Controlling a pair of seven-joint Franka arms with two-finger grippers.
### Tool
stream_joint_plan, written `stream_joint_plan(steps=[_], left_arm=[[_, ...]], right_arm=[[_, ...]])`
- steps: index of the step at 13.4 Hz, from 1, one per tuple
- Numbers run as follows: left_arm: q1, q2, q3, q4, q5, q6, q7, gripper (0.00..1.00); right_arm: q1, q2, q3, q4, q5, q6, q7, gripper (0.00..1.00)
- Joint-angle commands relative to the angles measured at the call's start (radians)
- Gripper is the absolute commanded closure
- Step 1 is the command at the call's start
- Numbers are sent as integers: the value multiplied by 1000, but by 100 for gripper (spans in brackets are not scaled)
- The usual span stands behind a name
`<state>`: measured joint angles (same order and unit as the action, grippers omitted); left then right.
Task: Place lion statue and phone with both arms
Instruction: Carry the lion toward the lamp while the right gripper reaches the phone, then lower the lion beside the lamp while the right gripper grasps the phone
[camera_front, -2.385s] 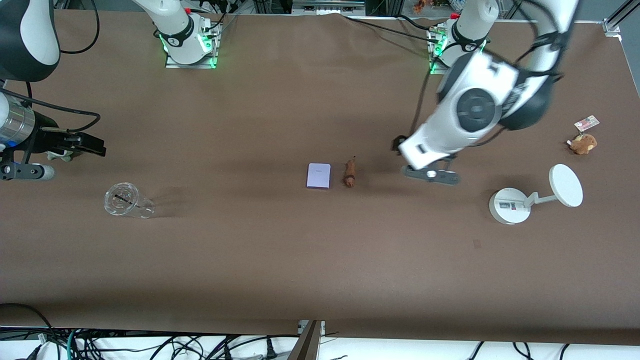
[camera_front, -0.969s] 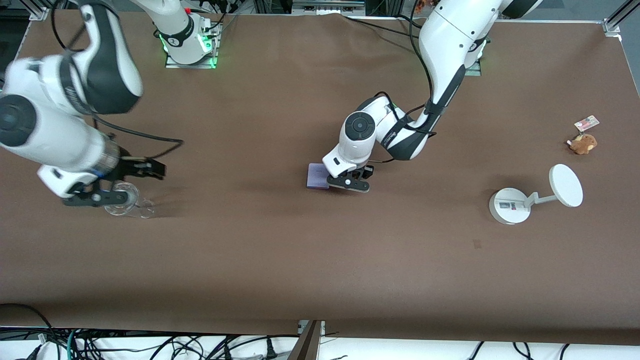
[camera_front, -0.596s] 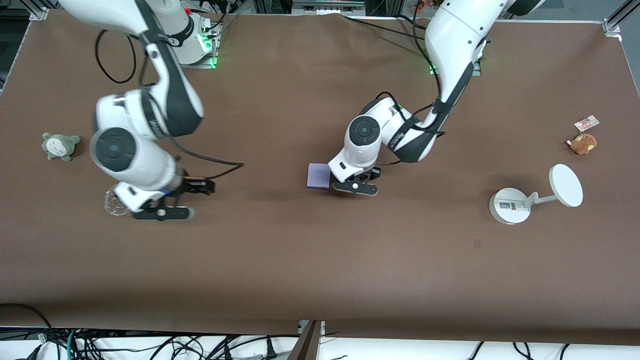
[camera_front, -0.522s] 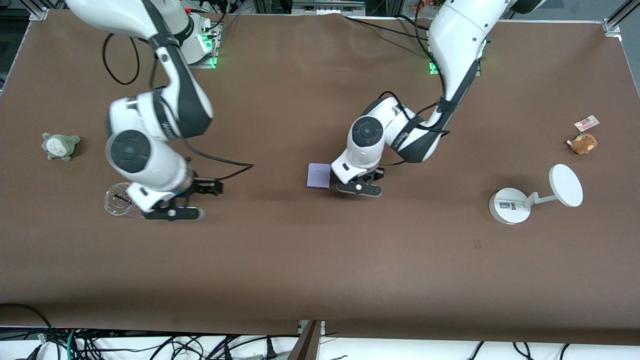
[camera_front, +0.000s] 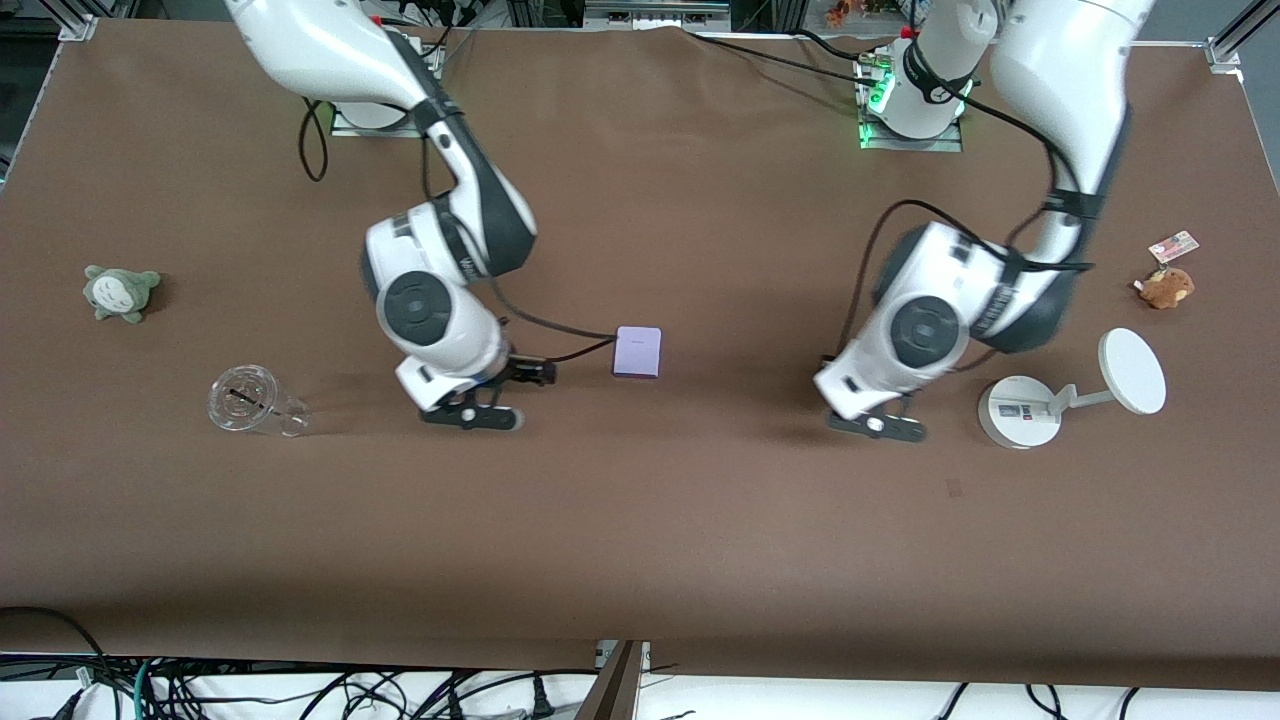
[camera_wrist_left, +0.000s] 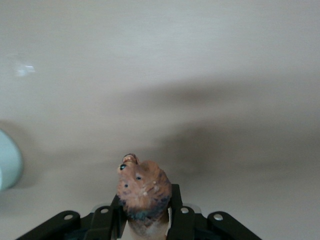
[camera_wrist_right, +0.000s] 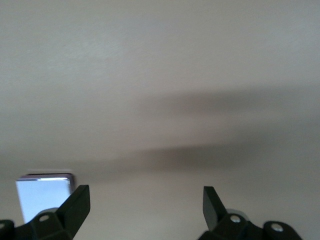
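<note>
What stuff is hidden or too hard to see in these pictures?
- Lion: the front view hides it under the left arm; in the left wrist view the left pincer covers its lower body.
- Phone: in the right wrist view a right pincer finger cuts it off.
- Brown plush's tag: print too small.

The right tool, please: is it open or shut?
Open: the right tool shows its fingers wide apart with bare table between, the phone beside one.
</note>
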<state>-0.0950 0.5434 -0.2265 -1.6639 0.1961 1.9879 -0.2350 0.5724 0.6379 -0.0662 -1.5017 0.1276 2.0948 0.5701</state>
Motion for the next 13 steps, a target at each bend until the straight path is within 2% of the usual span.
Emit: stream_joint_plan(steps=[1, 4, 6, 9, 13], left_arm=[[85, -5, -14, -14, 25, 0, 115, 88], [173, 18, -11, -31, 25, 86, 216, 87], [214, 41, -11, -31, 99, 126, 250, 84], [231, 58, -13, -50, 131, 150, 250, 84], [262, 85, -11, -74, 131, 204, 250, 84]], right_arm=[[79, 43, -10, 23, 15, 60, 120, 0], [156, 89, -11, 23, 12, 120, 207, 0], [196, 115, -10, 23, 11, 171, 253, 0], [245, 155, -12, 25, 7, 249, 301, 0], [290, 178, -12, 29, 1, 260, 304, 0]])
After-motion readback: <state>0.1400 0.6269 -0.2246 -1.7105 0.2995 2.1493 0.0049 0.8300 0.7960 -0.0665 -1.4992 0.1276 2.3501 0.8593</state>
